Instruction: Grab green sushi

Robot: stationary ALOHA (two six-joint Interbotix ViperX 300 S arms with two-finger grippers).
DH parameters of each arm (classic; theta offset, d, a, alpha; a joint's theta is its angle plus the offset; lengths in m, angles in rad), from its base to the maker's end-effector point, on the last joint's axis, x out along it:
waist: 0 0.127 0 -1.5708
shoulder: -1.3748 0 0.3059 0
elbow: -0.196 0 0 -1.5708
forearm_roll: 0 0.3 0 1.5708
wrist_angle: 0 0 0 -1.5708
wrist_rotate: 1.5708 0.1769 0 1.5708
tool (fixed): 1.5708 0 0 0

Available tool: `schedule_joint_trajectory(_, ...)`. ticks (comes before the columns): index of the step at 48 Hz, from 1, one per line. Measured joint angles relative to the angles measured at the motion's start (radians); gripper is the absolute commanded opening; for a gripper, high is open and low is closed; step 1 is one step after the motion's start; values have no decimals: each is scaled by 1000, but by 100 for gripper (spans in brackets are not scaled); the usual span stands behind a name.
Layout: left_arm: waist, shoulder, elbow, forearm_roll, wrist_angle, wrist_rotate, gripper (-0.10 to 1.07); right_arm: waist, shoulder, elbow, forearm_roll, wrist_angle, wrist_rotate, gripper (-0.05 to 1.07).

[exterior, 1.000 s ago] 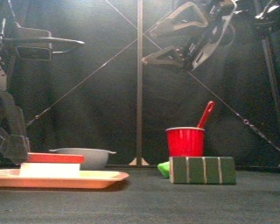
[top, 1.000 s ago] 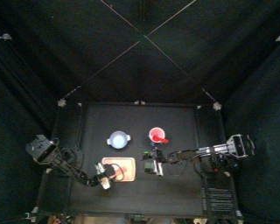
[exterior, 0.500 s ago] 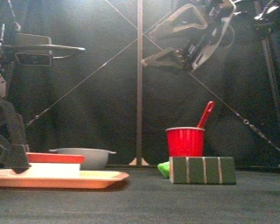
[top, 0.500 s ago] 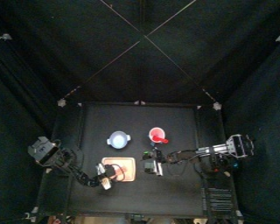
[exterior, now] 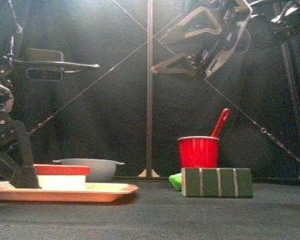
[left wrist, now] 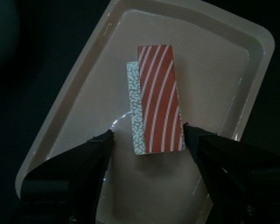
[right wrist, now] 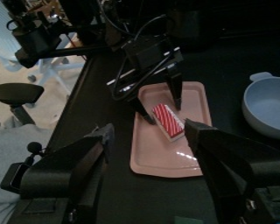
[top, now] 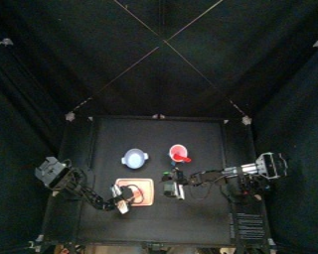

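Front of the worktop (exterior: 240, 220), seen level: a pinkish tray (exterior: 65, 192) lies at the left, carrying a block with a red-and-white striped top, the striped piece (exterior: 61, 175). Right of centre stands a dark green striped block (exterior: 217, 182), and the green sushi (exterior: 176, 180) peeks out at its left edge, touching or just beside it, in front of the red cup (exterior: 199, 152). A red utensil (exterior: 220, 123) leans out of the cup. A grey-blue bowl (exterior: 93, 167) sits behind the tray.

Left claw (left wrist: 147, 144): jaws spread wide, one on each side of the striped piece (left wrist: 154, 98) on the tray (left wrist: 230, 61), holding nothing. The green sushi lies well apart from this claw, on the other side of the tray from it.

Right claw (right wrist: 150, 149): jaws stand wide apart and empty. Beyond them its wrist view shows the tray (right wrist: 178, 140), the striped piece (right wrist: 168, 117), the left claw (right wrist: 146, 94) over it, and the bowl (right wrist: 266, 105).

From above, the left claw (top: 122, 206) hangs at the tray (top: 134, 191), the right claw (top: 178, 182) hovers just right of it, and the green sushi shows as a small bright green piece beside the right claw. The bowl (top: 135, 157) and cup (top: 179, 155) sit farther back.
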Motion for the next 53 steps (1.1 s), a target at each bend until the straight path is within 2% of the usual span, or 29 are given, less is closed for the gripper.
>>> schedule_joint_trajectory(5,0,3,-5,2,3,0,91,0,0,-2,-2,0,0,96)
schedule_joint_trajectory(16,6,5,-5,20,12,0,68,0,0,-2,0,0,0,96)
schedule_joint_trajectory(24,11,-15,6,58,32,25,57,0,3,-2,0,0,0,96)
schedule_joint_trajectory(28,12,-64,18,86,48,43,56,0,3,-2,-2,0,0,96)
schedule_joint_trajectory(34,26,-187,46,114,49,84,56,-2,3,-2,0,0,0,96)
schedule_joint_trajectory(43,61,-357,104,112,2,94,55,-3,5,-2,-2,0,0,96)
schedule_joint_trajectory(53,75,-449,143,107,-18,94,55,-5,9,-2,-2,0,0,96)
